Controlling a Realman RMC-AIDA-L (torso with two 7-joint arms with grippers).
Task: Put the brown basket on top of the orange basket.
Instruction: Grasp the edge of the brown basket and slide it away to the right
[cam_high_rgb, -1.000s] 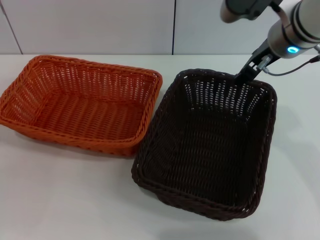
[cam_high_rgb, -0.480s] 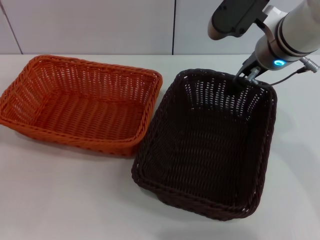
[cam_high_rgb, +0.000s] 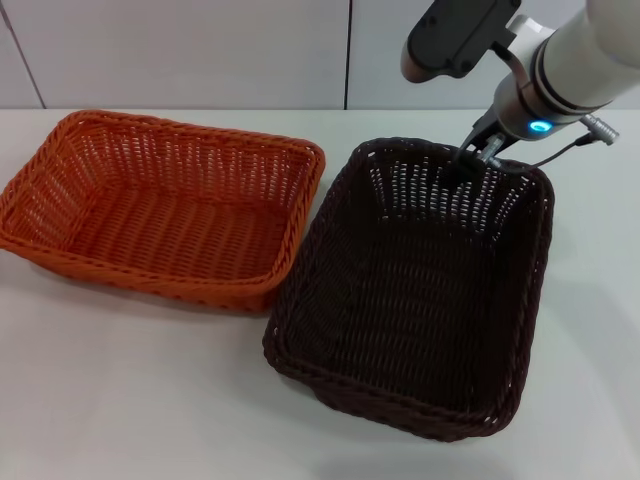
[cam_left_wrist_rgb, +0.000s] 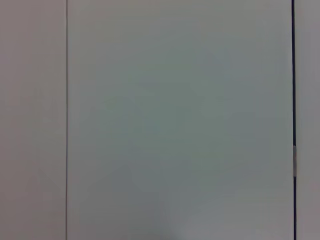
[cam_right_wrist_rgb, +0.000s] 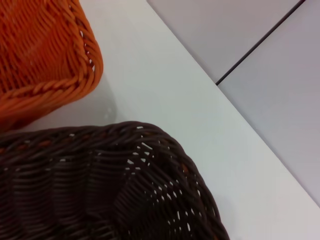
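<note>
The brown basket (cam_high_rgb: 415, 290) sits flat on the white table (cam_high_rgb: 120, 400), just beside the orange basket (cam_high_rgb: 160, 205) on its right, rims nearly touching, so the stacking itself is not yet done. The right gripper (cam_high_rgb: 470, 160) is down at the brown basket's far rim, apparently at the grasping step (whether its jaws are apart or already pinching the braid I cannot tell; the dark fingers merge with the weave). What remains, as I judge it: secure the rim, lift, carry leftward and set it down inside the orange one. The left arm is nowhere in sight; its wrist camera faces only a blank wall (cam_left_wrist_rgb: 175, 120).
</note>
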